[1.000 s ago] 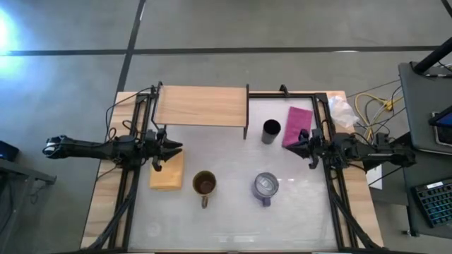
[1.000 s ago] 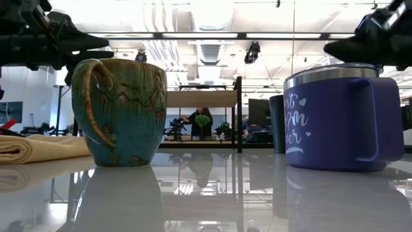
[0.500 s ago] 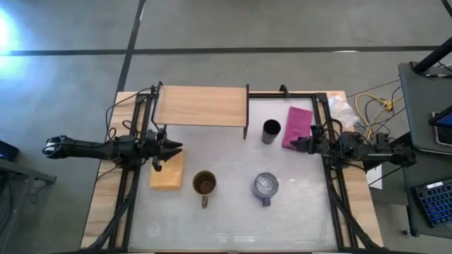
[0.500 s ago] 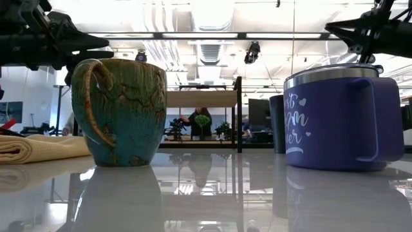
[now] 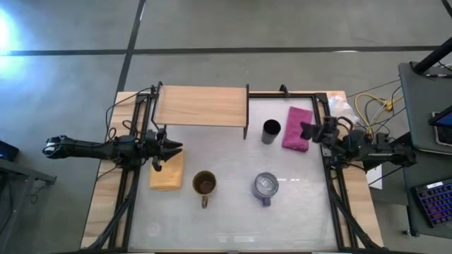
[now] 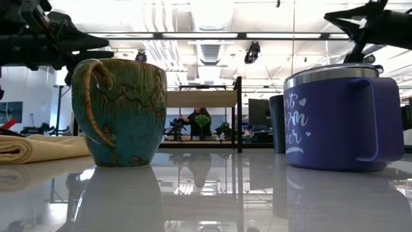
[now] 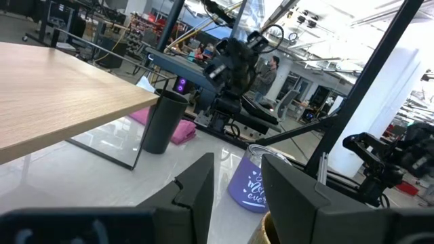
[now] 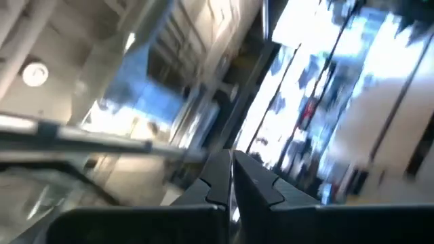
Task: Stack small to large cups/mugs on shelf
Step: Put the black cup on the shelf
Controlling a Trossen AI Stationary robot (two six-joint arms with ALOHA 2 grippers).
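Note:
The light-wood shelf (image 5: 201, 106) stands at the far left on black legs. The small black cup (image 5: 271, 130) stands on the table just right of it. The olive-brown mug (image 5: 205, 183), teal-glazed on the outside (image 6: 122, 113), and the purple mug with a silvery top (image 5: 265, 187) stand near the middle. My left gripper (image 5: 171, 149) is open and empty above the yellow pad, level, pointing toward the table's right. My right gripper (image 5: 304, 131) is shut and empty above the pink cloth, tipped upward; its wrist view (image 8: 230, 177) shows only the ceiling.
A folded yellow-tan pad (image 5: 167, 171) lies under my left gripper. A pink cloth (image 5: 296, 128) lies right of the black cup. Black frame rails (image 5: 332, 190) run along both table sides. Bare white tabletop (image 5: 233, 219) lies in front of the mugs.
My right gripper has risen and tipped upward, moving toward the table's far edge over the pink cloth. The cups and the shelf have stayed where they were.

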